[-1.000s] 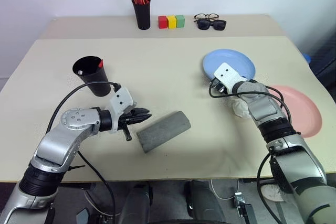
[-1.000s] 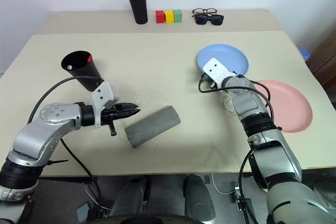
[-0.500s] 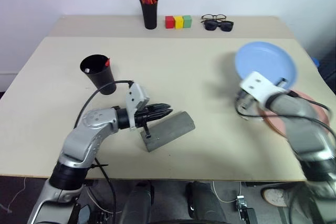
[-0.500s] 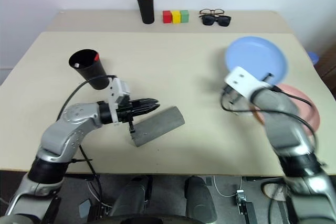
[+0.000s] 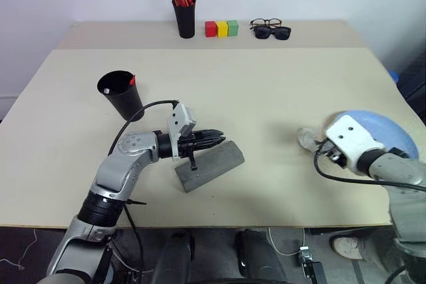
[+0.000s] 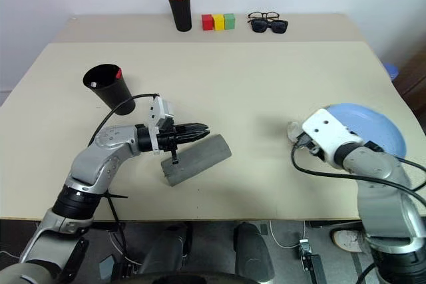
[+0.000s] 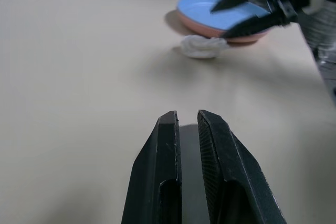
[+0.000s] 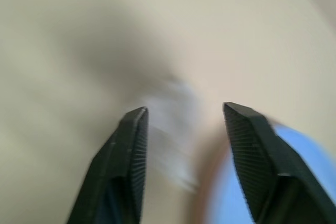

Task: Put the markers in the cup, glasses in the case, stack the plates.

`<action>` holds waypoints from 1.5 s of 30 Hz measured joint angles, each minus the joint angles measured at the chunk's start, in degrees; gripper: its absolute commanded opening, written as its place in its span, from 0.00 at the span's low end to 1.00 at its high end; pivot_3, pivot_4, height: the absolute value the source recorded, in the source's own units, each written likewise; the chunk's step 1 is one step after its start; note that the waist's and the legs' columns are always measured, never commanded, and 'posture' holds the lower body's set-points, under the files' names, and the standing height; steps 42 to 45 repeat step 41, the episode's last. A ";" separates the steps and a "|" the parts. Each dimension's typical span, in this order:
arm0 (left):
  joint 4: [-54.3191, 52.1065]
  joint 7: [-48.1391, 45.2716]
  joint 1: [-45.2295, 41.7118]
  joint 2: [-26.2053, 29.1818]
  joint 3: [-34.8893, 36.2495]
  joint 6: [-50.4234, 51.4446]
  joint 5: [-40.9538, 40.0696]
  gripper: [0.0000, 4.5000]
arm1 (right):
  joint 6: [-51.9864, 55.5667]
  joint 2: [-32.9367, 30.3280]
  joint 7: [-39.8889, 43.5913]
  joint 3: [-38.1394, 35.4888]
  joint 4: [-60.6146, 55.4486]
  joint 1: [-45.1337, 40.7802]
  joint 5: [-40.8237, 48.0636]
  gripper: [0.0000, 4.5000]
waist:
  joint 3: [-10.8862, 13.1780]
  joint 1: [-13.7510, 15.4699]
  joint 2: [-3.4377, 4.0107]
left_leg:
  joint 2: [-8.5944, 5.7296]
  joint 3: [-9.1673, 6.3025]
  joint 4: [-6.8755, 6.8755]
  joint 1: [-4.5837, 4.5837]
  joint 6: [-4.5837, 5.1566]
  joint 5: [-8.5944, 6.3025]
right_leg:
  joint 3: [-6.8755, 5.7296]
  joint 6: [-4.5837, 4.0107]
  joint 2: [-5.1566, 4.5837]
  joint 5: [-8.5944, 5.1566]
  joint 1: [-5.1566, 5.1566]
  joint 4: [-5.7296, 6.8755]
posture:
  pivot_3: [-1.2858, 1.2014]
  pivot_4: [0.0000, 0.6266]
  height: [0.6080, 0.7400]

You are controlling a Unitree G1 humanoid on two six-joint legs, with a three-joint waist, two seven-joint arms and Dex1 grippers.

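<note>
Across the beige tabletop (image 5: 266, 98), my right gripper (image 8: 184, 116) hangs open beside the light blue round plate (image 6: 373, 124) stacked on the salmon one, while my closed left gripper (image 5: 216, 138) hovers over the grey fabric clamshell case (image 5: 210, 164), probably next to be checked.

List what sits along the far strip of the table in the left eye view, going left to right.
Pen holder with orange-red pens → red block → yellow block → green block → the two pairs of glasses, clear-lensed pair behind, sunglasses in front, overlapping.
</note>
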 measured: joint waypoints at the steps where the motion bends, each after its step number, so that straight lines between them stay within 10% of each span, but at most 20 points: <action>1: -0.53 0.41 1.16 0.69 0.67 0.00 0.00 0.12 | -0.70 0.00 0.00 1.06 1.19 0.00 0.08 0.52 | 0.00 -0.06 0.00 | 0.00 0.01 0.00 0.00 0.00 0.00 | 0.01 0.00 -0.01 0.00 0.00 0.00 | 0.52 0.24 1.00; 5: -2.48 1.77 4.55 2.72 2.78 0.34 -0.01 0.12 | -1.87 -0.03 -1.13 3.53 7.01 -0.20 -0.49 0.47 | 0.00 0.10 0.00 | 0.00 0.00 0.00 0.00 0.00 0.00 | 0.00 0.00 -0.01 0.00 0.00 0.00 | 0.52 0.24 1.00; 10: -4.09 2.94 5.67 3.41 3.44 0.36 -0.04 0.12 | -4.06 -1.27 -3.62 4.52 11.17 -1.54 -2.20 0.01 | 0.00 0.15 0.00 | -0.01 -0.01 -0.01 0.01 0.00 0.00 | -0.01 -0.01 -0.01 0.00 0.03 -0.04 | 0.52 0.24 1.00; 19: 0.55 6.90 5.39 1.68 7.06 -1.61 0.33 0.12 | -2.31 -4.22 -5.75 -0.62 8.28 -6.74 -2.82 0.00 | 0.00 -0.01 0.01 | 0.00 -0.01 0.01 0.02 0.00 0.00 | -0.01 0.00 0.00 0.00 0.02 -0.02 | 0.52 0.24 1.00; 27: 0.16 10.03 10.42 2.12 9.85 -3.63 1.07 0.12 | 2.03 -12.90 -7.04 -1.12 13.17 -5.92 -8.30 0.75 | -0.01 0.08 0.00 | -0.02 0.01 -0.02 0.01 0.02 -0.01 | -0.01 0.00 -0.05 0.00 0.02 -0.06 | 0.52 0.24 1.00; 45: -10.33 18.74 29.28 5.36 24.58 -4.15 1.82 0.12 | -16.83 5.12 0.26 4.61 20.11 -18.56 9.16 0.75 | -0.04 -1.04 0.03 | 0.04 0.00 -0.01 0.01 0.02 -0.01 | -0.01 -0.01 -0.02 0.00 0.04 -0.06 | 0.52 0.24 1.00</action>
